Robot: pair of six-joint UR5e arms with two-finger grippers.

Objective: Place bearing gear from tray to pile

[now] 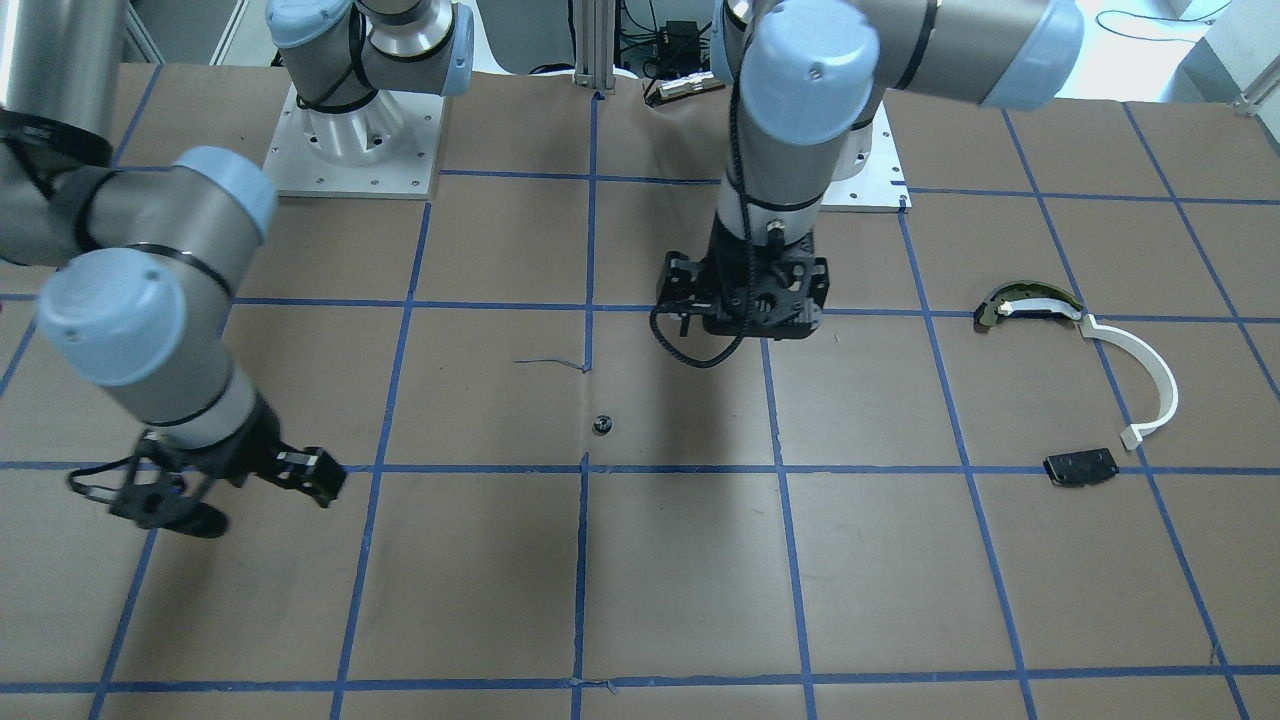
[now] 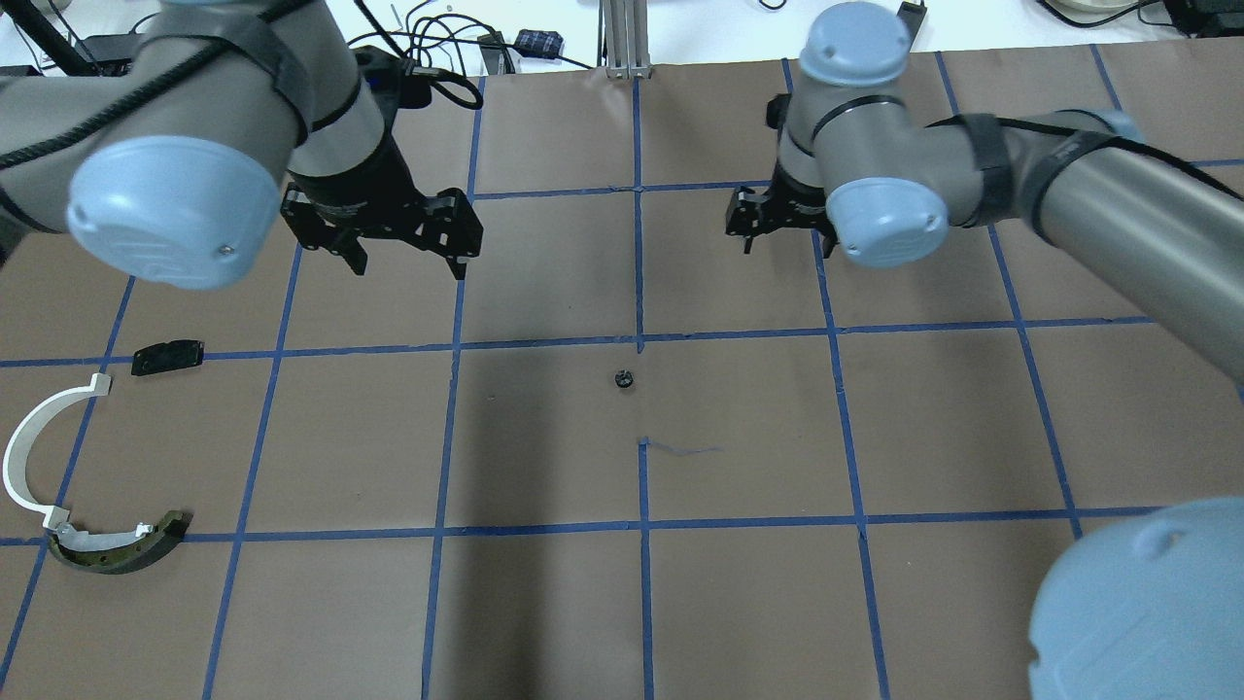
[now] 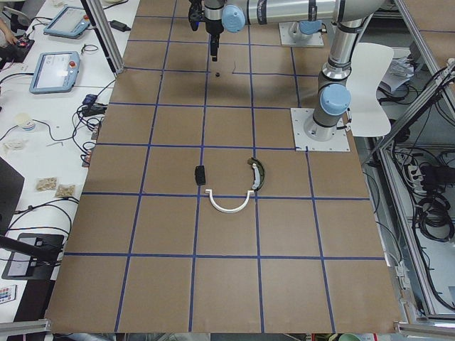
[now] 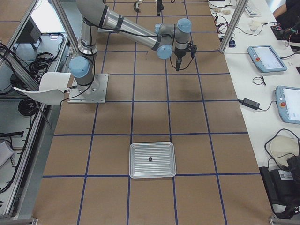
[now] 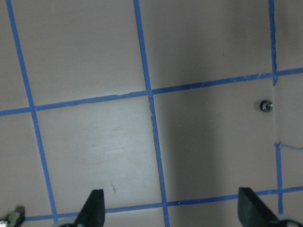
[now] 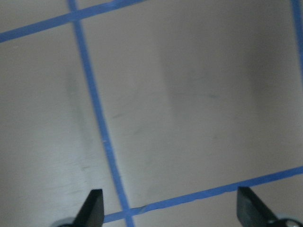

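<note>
A small dark bearing gear point(image 2: 623, 378) lies alone on the brown table near its middle; it also shows in the front view point(image 1: 601, 424) and in the left wrist view point(image 5: 266, 106). My left gripper point(image 2: 408, 255) is open and empty, above the table and apart from the gear. My right gripper point(image 2: 777, 228) is open and empty too. The pile lies at my far left: a white half-ring strip point(image 2: 29, 457), a curved dark-and-yellowish piece point(image 2: 117, 549) and a flat black plate point(image 2: 168, 356). A metal tray point(image 4: 140, 168) with one small dark part point(image 4: 150, 159) on it shows only in the exterior right view.
Blue tape lines point(image 2: 639, 282) divide the brown paper table into squares. The arm bases point(image 1: 350, 150) stand at the robot's side of the table. Cables and tablets point(image 4: 267, 58) lie on the side bench beyond the table edge.
</note>
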